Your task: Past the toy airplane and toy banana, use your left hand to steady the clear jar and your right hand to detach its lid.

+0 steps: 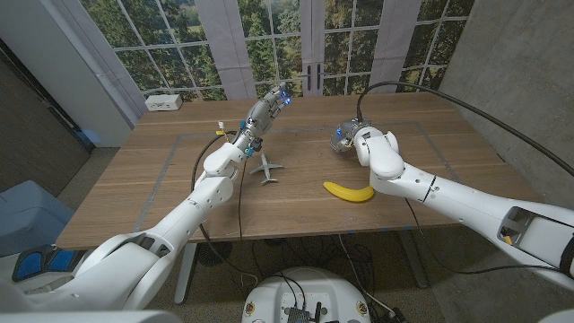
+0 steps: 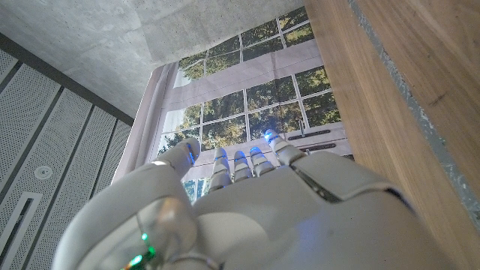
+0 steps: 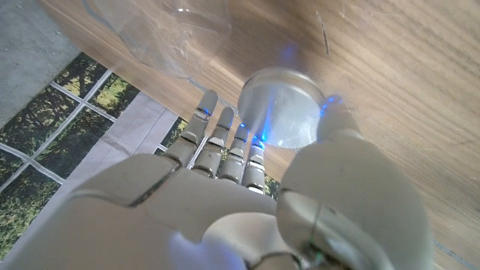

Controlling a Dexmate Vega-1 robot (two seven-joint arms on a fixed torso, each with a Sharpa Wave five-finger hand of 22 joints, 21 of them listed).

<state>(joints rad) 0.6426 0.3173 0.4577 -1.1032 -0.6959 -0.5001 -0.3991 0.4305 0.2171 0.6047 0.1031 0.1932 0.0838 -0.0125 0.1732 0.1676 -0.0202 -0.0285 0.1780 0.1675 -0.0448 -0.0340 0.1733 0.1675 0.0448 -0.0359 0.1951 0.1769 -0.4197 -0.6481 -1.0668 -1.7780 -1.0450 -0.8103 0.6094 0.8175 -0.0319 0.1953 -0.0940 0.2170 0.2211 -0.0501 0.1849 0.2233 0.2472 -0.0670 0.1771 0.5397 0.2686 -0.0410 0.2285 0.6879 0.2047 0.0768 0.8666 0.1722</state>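
Note:
My right hand [image 1: 357, 136] hovers over the table's far middle, past the yellow toy banana [image 1: 348, 191]. In the right wrist view its thumb and fingers [image 3: 225, 135] pinch a round silver lid [image 3: 281, 109]. The clear jar [image 3: 165, 30] shows blurred just beyond the lid; I cannot tell whether the two are still joined. My left hand [image 1: 265, 112] is raised above the table behind the grey toy airplane [image 1: 267, 168], fingers stretched out [image 2: 240, 169] and holding nothing, apart from the jar.
A white box [image 1: 163, 102] sits at the table's [image 1: 134, 193] far left corner, with a small yellow object [image 1: 218, 126] nearer the left arm. Grey tape lines mark a rectangle on the wood. Black cables trail off both arms.

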